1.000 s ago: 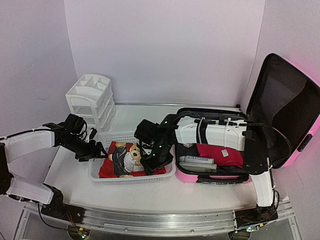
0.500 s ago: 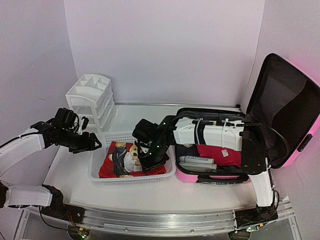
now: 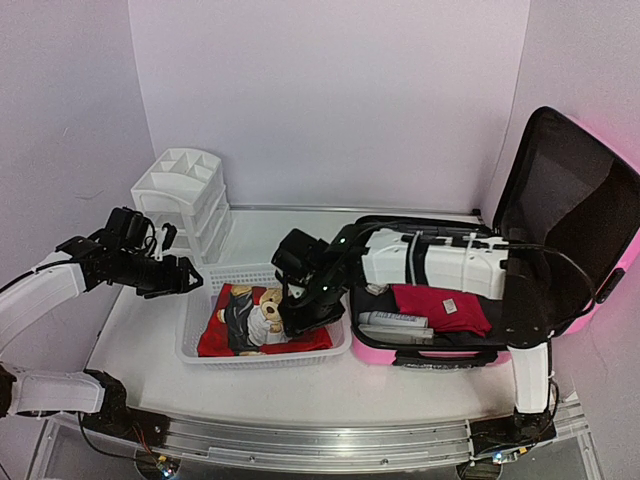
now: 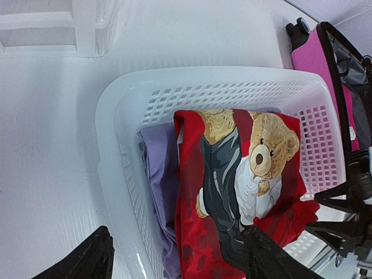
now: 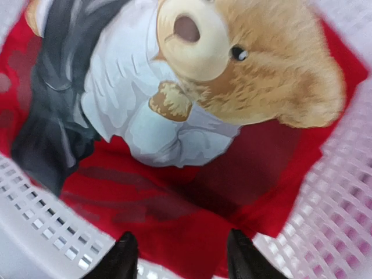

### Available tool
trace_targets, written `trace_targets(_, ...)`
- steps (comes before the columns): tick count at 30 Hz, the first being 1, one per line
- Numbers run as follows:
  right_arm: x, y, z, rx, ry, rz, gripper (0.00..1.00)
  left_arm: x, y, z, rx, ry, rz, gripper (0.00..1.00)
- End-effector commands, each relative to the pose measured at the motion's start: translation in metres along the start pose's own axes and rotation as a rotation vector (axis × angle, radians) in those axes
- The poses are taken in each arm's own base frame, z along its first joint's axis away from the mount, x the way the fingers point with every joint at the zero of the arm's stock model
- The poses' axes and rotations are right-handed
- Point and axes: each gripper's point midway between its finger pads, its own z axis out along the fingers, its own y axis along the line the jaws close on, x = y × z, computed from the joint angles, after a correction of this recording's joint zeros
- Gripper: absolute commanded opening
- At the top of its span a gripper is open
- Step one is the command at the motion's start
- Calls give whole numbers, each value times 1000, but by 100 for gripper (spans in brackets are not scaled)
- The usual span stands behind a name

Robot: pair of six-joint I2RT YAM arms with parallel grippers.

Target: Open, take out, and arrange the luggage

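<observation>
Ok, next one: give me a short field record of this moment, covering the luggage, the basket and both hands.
luggage: open, lid standing up at the right
inside luggage: red garment, white box on its near side
basket: left of the luggage, red bear-print shirt on a purple garment
drawer organizer: back left, behind the basket
left hand: open, empty, off the basket's left end
right hand: open, empty, low over the shirt

- Right gripper [image 5: 183, 258]: bear shirt [image 5: 192, 186] directly below; basket [image 5: 40, 232] wall just past fingertips; luggage [image 3: 375, 352] close alongside.
- Left gripper [image 4: 174, 264]: basket rim beneath; bare table [image 4: 52, 174] outward; drawer organizer [image 4: 87, 29] near.
</observation>
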Motion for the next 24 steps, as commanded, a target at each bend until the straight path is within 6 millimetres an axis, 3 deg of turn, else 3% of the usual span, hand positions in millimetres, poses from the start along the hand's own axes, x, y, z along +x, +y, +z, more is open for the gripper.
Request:
trace_targets(1,-35,-41,-89,131,-217,1,63,-27,-20,-19,50,-82,67,78)
trace_targets(9,-20,-177,-112,450,-209,193,84,-45,-30,-33,65,-141,109,78)
trace_targets(14,-28,-243,-107,560,-182,295,90,-63,-41,-38,90,-169,123,78)
trace_targets(19,-45,-277,-86,624,-147,319,86,-76,-54,-44,134,-201,142,78)
trace_targets(21,-49,-281,-77,619,-135,327,78,-77,-57,-44,148,-205,151,78)
trace_targets(24,-54,-284,-63,622,-116,318,76,-80,-57,-46,137,-218,183,78)
